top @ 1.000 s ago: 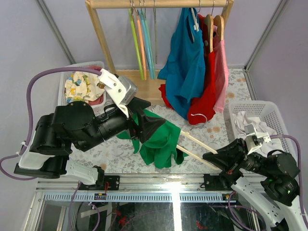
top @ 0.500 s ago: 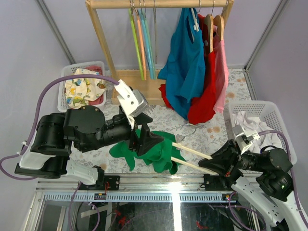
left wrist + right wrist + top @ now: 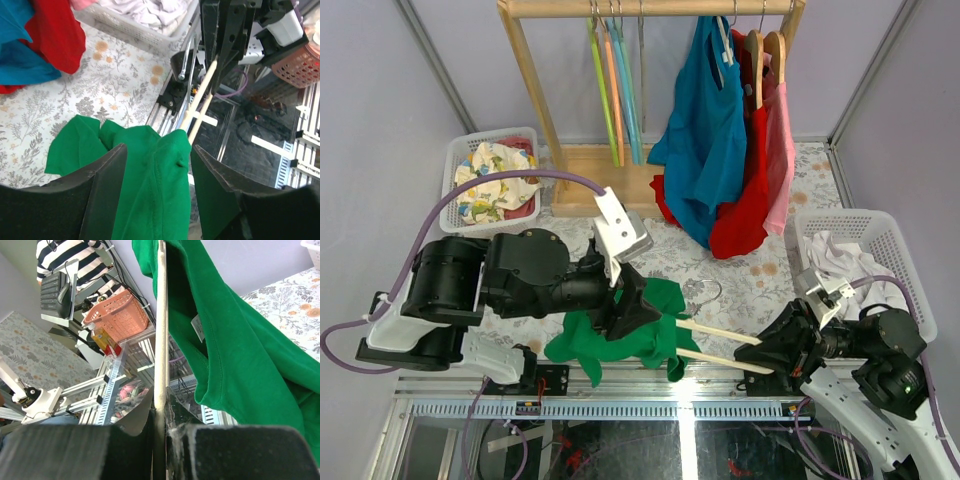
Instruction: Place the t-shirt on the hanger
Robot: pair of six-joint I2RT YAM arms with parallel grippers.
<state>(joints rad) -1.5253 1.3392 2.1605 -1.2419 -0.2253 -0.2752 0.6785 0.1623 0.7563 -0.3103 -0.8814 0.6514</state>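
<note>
The green t-shirt (image 3: 605,340) hangs bunched above the table's front edge, partly drawn over the far end of the beige hanger (image 3: 715,331). The hanger's wire hook (image 3: 705,292) sticks out in mid-air. My left gripper (image 3: 632,303) sits over the shirt. In the left wrist view a thick fold of shirt (image 3: 90,145) fills the gap in the gripper (image 3: 159,150) and touches both fingers. The hanger (image 3: 200,102) pokes into the fabric. My right gripper (image 3: 775,348) is shut on the hanger's near end. In the right wrist view the gripper (image 3: 161,409) pinches the rod (image 3: 160,340), and the shirt (image 3: 225,340) drapes beside it.
A wooden rack (image 3: 650,8) at the back holds green, orange and blue hangers (image 3: 615,90), a blue garment (image 3: 705,130) and a red one (image 3: 750,170). A basket of patterned cloth (image 3: 455,160) stands at the left. A white basket (image 3: 900,240) stands at the right.
My left arm has lowered and moved right and nearer, bringing the shirt down towards the table. My right gripper and hanger dropped lower; the hook now shows.
</note>
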